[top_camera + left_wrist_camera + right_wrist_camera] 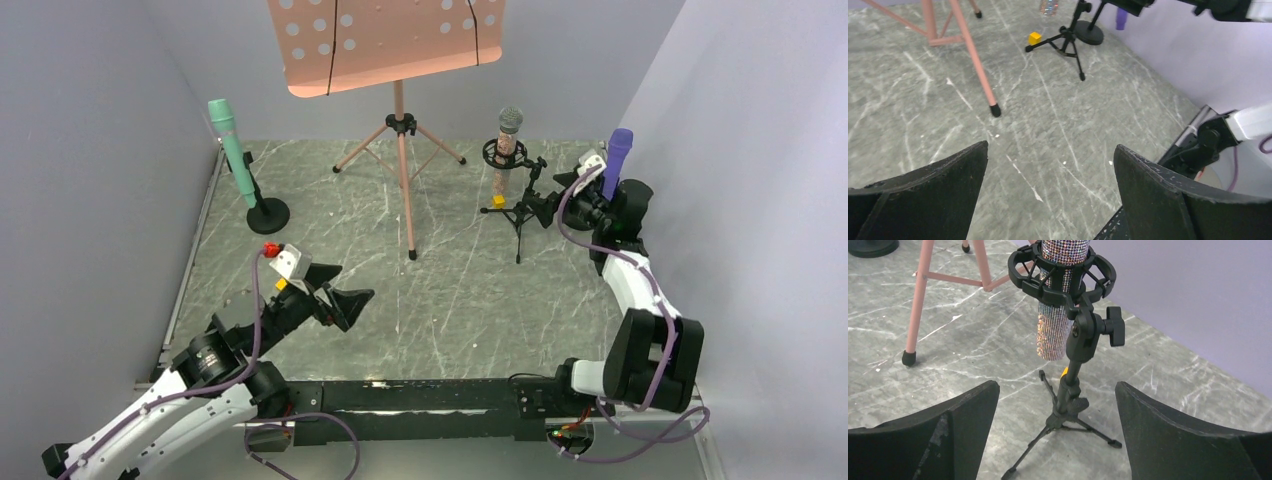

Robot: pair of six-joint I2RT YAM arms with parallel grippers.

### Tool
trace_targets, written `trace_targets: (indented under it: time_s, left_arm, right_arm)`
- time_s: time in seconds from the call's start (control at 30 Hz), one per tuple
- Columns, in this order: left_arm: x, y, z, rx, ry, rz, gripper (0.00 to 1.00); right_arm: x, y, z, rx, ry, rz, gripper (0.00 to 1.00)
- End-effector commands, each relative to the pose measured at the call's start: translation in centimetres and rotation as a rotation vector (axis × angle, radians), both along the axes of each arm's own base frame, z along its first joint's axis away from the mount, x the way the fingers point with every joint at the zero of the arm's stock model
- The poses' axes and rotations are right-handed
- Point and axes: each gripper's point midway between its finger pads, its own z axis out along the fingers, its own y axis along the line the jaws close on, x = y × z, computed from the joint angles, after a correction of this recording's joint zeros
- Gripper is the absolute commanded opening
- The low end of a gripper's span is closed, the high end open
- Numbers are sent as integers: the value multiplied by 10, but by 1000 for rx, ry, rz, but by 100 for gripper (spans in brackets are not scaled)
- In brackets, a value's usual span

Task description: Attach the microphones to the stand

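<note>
The glittery silver microphone (509, 135) stands upright in the black shock mount (1060, 275) of a small tripod stand (1070, 390). My right gripper (1057, 384) is open just in front of that stand, fingers either side of its pole and touching nothing. The purple microphone (617, 160) rises upright just behind my right gripper (556, 195), its foot on a round black base (1089, 35). At the far left the mint green microphone (232, 150) leans on a round-based stand (268, 214). My left gripper (355, 282) hangs open and empty over the floor (1050, 150).
A pink music stand (400, 120) on three legs occupies the back centre; one leg foot (995, 110) lies ahead of my left gripper. A small yellow block (1034, 37) sits by the tripod. Grey walls close in on the left, back and right.
</note>
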Motion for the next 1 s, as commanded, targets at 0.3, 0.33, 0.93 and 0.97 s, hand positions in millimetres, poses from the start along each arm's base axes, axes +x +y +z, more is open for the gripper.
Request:
trace_targets:
  time_s: [0.3,0.33,0.93,0.97]
  left_arm:
    - [73,62,49,199,18,331,99]
    - [82,68,54,199,27,344,99]
    - [42,88,118,92,-67,303,99]
    - [40,89,119,92,-72,301,99]
  right_arm:
    - [-82,-37,78,-17,59,-282,100]
    - [-91,-34,85,16,85,-284,100]
    - [-141,-61,155,362,184,-694,100]
    - [-141,-61,157,359,179,-694,100]
